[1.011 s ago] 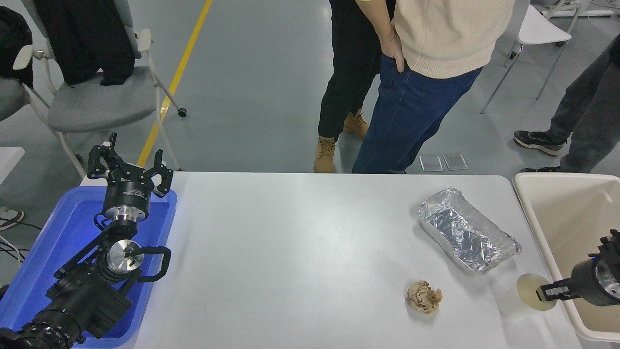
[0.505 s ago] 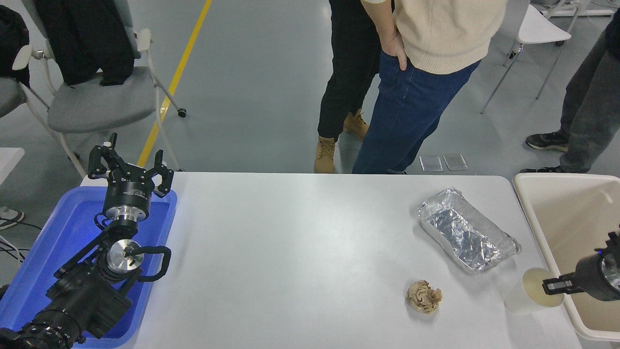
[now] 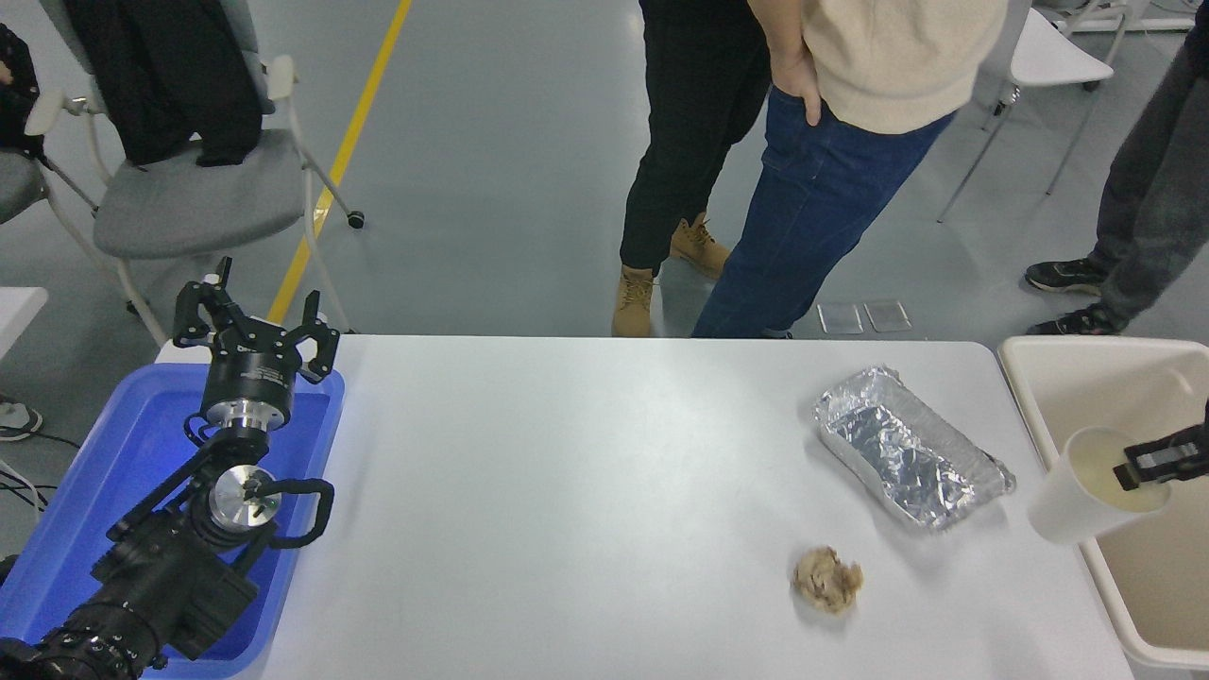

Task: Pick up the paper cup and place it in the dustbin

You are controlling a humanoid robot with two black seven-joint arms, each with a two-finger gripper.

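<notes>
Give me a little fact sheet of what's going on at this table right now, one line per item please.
paper cup: lifted off the table, tilted, at the bin's near rim
right gripper: reaches in from the right edge, jaws pinching the cup's rim
dustbin: cream tub at the table's right end, nothing seen inside
left gripper: parked over the blue tray, jaws open
foil tray: on the table, left of the bin
crumpled paper ball: on the table, nearer than the foil tray
people: standing at the far side
</notes>
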